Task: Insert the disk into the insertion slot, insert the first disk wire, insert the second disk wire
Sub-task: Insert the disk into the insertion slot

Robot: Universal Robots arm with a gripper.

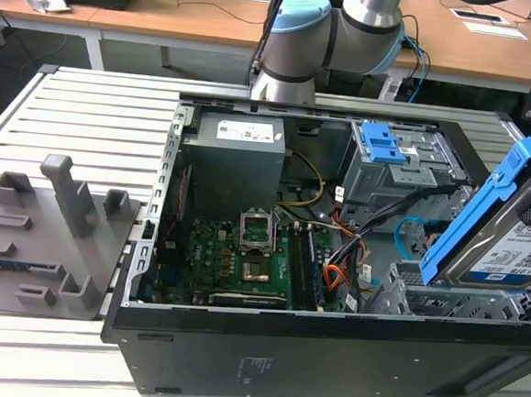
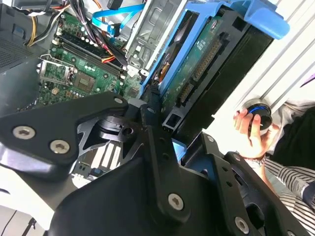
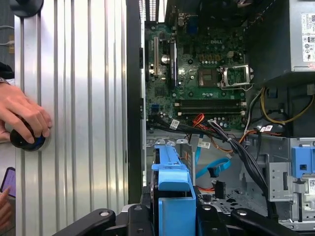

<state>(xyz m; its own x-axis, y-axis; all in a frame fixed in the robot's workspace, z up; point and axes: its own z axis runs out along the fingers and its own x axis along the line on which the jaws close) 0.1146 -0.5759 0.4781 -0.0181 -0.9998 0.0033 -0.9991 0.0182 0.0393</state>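
The disk (image 1: 519, 251), silver-grey with a white label in a bright blue carrier, hangs steeply tilted at the exterior view's right, over the case's corner. My gripper (image 3: 174, 219) is shut on it, a black finger (image 3: 212, 216) on each side of the blue carrier (image 3: 173, 182). Its green underside (image 2: 197, 59) faces the second wrist camera. The insertion slot (image 1: 403, 292), a low grey perforated cage, lies just below the disk's lower end. The second disk wire (image 3: 212, 169), a flat light-blue cable, loops beside the cage (image 3: 234, 196), unplugged. I cannot tell which bundle is the first disk wire.
The open black case (image 1: 326, 360) holds a green motherboard (image 1: 233, 256), a grey power supply (image 1: 237, 155) and a taller bay with blue latches (image 1: 385, 144). Black and orange wires (image 3: 231, 140) cross near the cage. A person's hand (image 3: 24, 118) rests on a round knob on the slatted table.
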